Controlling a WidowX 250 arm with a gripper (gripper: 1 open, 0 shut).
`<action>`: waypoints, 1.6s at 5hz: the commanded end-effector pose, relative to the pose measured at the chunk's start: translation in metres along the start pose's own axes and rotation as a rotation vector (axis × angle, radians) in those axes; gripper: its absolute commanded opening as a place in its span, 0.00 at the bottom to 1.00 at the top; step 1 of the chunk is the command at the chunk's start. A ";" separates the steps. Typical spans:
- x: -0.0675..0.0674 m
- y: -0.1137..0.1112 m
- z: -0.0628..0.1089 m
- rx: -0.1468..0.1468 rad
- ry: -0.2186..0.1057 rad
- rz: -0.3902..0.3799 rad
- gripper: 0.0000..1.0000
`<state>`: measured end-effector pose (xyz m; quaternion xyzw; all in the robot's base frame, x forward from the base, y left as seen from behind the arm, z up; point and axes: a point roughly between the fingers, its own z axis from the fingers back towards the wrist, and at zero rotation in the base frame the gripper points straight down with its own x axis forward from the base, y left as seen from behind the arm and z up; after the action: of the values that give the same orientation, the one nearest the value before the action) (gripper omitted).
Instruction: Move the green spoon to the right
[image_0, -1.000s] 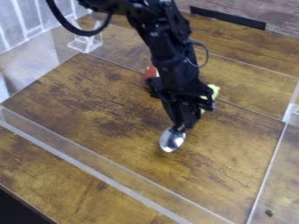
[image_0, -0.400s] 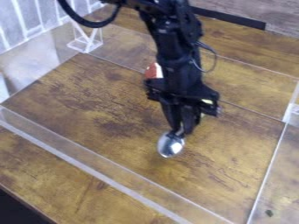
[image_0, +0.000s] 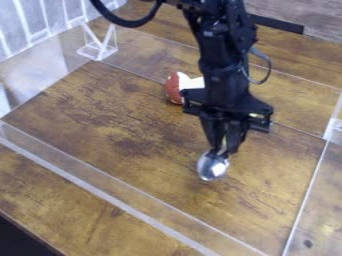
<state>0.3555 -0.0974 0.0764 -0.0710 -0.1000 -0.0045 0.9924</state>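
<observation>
The green spoon's shiny silver bowl (image_0: 213, 167) hangs just above or on the wooden tabletop, right of centre. Its yellow-green handle is mostly hidden between the fingers; only a sliver shows. My gripper (image_0: 221, 148) points straight down and is shut on the spoon's handle, holding it roughly upright with the bowl downward. The black arm rises from there toward the top of the view.
A red-brown-capped mushroom (image_0: 177, 88) lies behind and left of the arm. Clear acrylic walls (image_0: 80, 175) fence the wooden table (image_0: 94, 115) at the front, left and right. A small clear acrylic stand sits at the back left.
The arm has carried the spoon to the right and slightly toward the front, and the mushroom behind it has come into fuller view.
</observation>
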 end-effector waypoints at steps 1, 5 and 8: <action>0.016 -0.007 0.022 -0.039 -0.064 -0.080 0.00; 0.014 0.014 0.007 -0.025 -0.018 -0.019 0.00; 0.036 0.000 0.007 -0.026 0.006 0.010 0.00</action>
<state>0.3823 -0.0883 0.0682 -0.0799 -0.0654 0.0115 0.9946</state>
